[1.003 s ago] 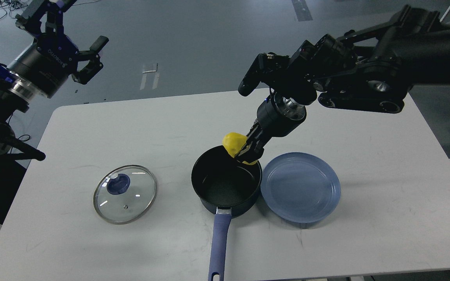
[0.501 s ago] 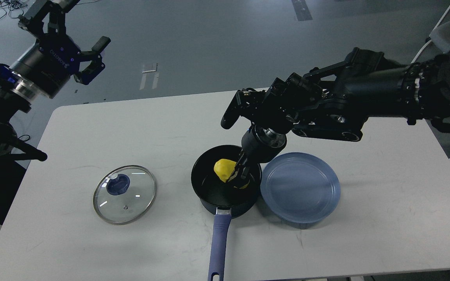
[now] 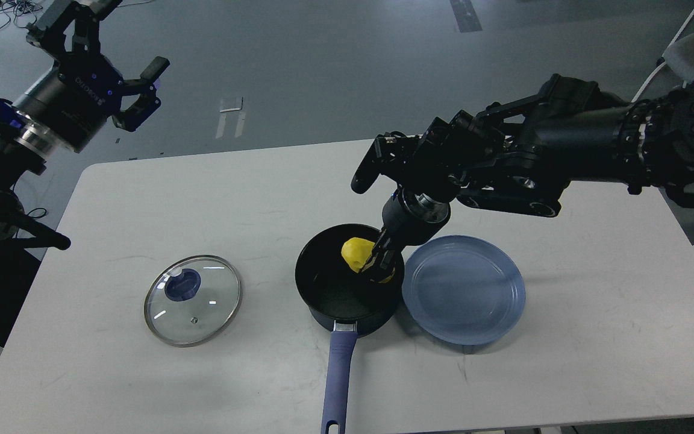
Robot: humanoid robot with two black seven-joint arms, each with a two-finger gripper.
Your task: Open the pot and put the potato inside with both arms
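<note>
Right fingers (image 3: 379, 260) pinching potato (image 3: 356, 254) (upright), over pot (image 3: 347, 283)

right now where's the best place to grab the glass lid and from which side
Take the glass lid by its blue knob, coming straight down from above. The lid lies flat on the table, knob up, so its thin steel rim sits against the surface and offers little to pinch, while the raised knob stands clear. The left claw is open and on that side, so it likely suits the job.

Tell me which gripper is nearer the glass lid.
Right. The right gripper is over the pot, just right of the glass lid; the left gripper is raised far back-left beyond the table.
</note>
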